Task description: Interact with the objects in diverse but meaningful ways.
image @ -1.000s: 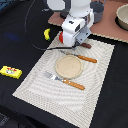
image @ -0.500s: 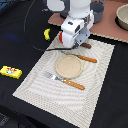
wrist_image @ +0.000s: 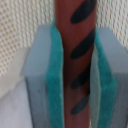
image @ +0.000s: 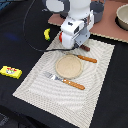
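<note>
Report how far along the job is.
Done: the gripper has closed its teal pads on the brown sausage stick, low over the mat's far edge. In hand: that grasp; lift not evident. Left: the yellow banana and the flat yellow packet lie untouched.

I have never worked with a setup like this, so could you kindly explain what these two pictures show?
The white machine is a robot arm, a Franka Panda, ending in a two-fingered gripper. The exterior view is taken from a camera off the arm and looks down on the table. There a woven mat carries a plate, a fork and a knife; a banana and a yellow packet lie on the black cloth. The wrist view comes from a camera on the arm itself: its green-padded fingers are closed on a brown sausage stick with dark stripes.
</note>
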Motion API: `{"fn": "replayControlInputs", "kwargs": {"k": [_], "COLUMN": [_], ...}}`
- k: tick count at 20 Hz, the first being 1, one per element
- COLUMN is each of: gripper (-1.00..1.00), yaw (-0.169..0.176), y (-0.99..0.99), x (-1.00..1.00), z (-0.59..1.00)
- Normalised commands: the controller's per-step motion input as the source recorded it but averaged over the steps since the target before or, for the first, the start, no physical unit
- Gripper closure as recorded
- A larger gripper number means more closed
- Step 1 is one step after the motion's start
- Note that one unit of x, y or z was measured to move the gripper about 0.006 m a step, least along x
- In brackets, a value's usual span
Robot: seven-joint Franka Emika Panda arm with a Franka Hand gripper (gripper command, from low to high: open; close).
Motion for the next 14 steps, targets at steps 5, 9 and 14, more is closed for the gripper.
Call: {"fn": "replayControlInputs", "kwargs": {"k": [5,9,14], "gripper": [1.00,1.00,1.00], "yaw": [0.009,0.000,0.000], "y": [-0.09,-0.45,-0.60], "x": [0.00,0.20,0.31], "z": [0.65,0.30,0.08]}}
